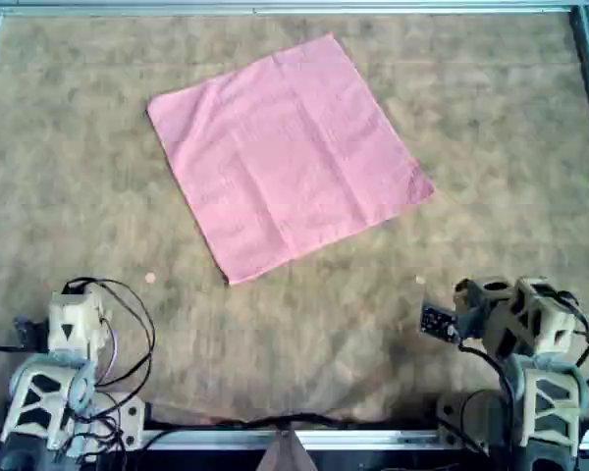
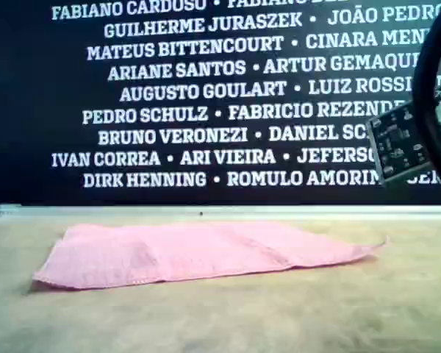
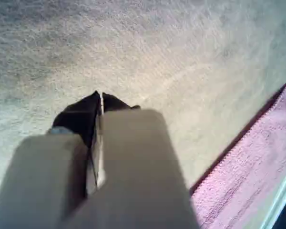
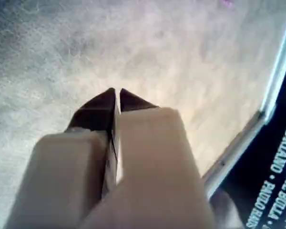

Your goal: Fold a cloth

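A tan, mottled carpet-like table (image 1: 79,177) framed by a pale metal rail (image 1: 275,8) fills the overhead view, and in the exterior view a black wall (image 2: 29,88) printed with white names stands behind its far edge. The left gripper (image 3: 101,95) shows in its wrist view with its two dark fingertips pressed together, nothing between them, hanging over bare tan surface; a strip of the cloth (image 3: 248,171) runs past one side of that view, well clear of the tips. The right gripper (image 4: 115,91) is likewise closed on nothing, its tips meeting in a thin seam above the bare surface, with the metal rail and a slice of the lettered wall beyond it. In the overhead view two beige arms sit along the bottom edge, one at the lower left (image 1: 69,343) with looping black cables, one at the lower right (image 1: 515,319) carrying a small dark circuit board; both are well apart from the cloth. The wrist views do not settle which of these is which. The cloth (image 1: 287,157), light pink and square, lies spread flat and unfolded on the table in the upper middle of the overhead view, turned so its corners point like a diamond, with faint crease lines across it. In the exterior view it lies low across the middle (image 2: 198,254), its edges resting on the surface.
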